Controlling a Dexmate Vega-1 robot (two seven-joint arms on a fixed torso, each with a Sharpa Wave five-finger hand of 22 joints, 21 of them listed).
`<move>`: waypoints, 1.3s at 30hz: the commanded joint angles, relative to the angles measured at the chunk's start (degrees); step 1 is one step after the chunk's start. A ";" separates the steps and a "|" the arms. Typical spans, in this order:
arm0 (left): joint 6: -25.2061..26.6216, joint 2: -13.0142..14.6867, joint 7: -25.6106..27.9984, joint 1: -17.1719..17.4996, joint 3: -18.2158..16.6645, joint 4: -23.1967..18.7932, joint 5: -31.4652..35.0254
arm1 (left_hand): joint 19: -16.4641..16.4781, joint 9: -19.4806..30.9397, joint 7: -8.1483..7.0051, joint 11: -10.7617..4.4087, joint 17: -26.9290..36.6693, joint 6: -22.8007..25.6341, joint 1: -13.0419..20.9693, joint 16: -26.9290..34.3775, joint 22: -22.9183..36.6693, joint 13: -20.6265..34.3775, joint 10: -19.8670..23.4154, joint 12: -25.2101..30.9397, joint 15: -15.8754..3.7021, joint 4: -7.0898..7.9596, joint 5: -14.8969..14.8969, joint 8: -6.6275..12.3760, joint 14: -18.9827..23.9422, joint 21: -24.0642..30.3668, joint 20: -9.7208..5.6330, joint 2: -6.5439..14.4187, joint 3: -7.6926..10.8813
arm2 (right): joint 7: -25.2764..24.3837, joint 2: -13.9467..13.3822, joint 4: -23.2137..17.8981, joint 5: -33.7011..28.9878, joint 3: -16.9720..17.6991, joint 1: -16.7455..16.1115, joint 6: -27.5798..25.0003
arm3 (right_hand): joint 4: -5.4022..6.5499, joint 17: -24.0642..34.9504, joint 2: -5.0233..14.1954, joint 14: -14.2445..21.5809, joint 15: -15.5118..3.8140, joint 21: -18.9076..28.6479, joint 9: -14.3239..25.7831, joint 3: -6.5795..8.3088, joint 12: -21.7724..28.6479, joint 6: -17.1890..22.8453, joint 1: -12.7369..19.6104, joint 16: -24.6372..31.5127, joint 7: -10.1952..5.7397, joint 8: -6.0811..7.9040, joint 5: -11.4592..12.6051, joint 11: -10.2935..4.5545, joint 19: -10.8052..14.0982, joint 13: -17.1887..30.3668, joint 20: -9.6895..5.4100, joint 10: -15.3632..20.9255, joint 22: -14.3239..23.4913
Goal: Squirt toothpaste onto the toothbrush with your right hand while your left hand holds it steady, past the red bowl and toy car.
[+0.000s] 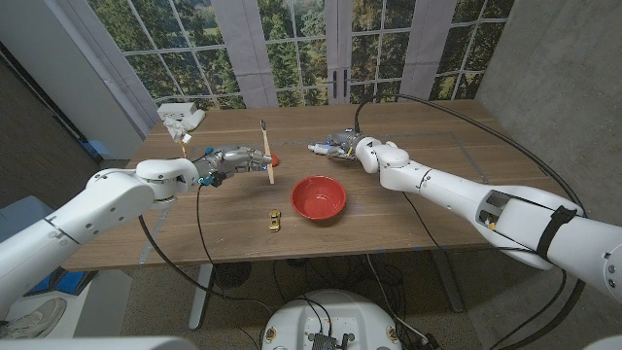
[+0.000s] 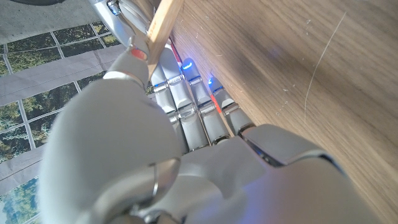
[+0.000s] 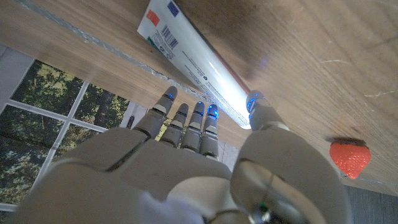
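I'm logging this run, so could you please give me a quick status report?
Left hand grips toothbrush upright. Right hand on toothpaste tube, still on table. Red bowl, toy car nearer, clear of both.

Count on my wooden table (image 1: pixel 428 209), by kind

One red bowl (image 1: pixel 319 197), one yellow toy car (image 1: pixel 275 220), one wooden toothbrush (image 1: pixel 266 156) pinched in my left hand (image 1: pixel 222 162), one white toothpaste tube (image 3: pixel 198 61) under the fingers of my right hand (image 1: pixel 342 148), one small red strawberry-like piece (image 3: pixel 349 157) lying by the toothbrush, one crumpled white cloth (image 1: pixel 182 120) at the far left corner; two hands of mine, one per arm, plus two black cables (image 1: pixel 466 115) trailing over the table's right side.
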 commanded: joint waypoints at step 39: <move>1.06 -0.60 -1.11 -2.69 1.42 2.24 0.16 | 0.28 0.58 0.17 -3.23 -0.06 0.49 6.97 -0.31 0.16 0.25 3.87 -0.17 -8.01 0.03 0.51 -0.65 0.31 0.48 0.13 6.63 -0.56 | -7.74 1.45 4.03 -2.81 -3.68 1.78 -0.36 | -0.12 4.90 1.54 9.55 -6.30 1.13 1.07 -4.46 7.63 17.71 11.10 9.48 -1.92 5.46 0.26 -3.02 6.00 9.29 -0.52 17.75 0.48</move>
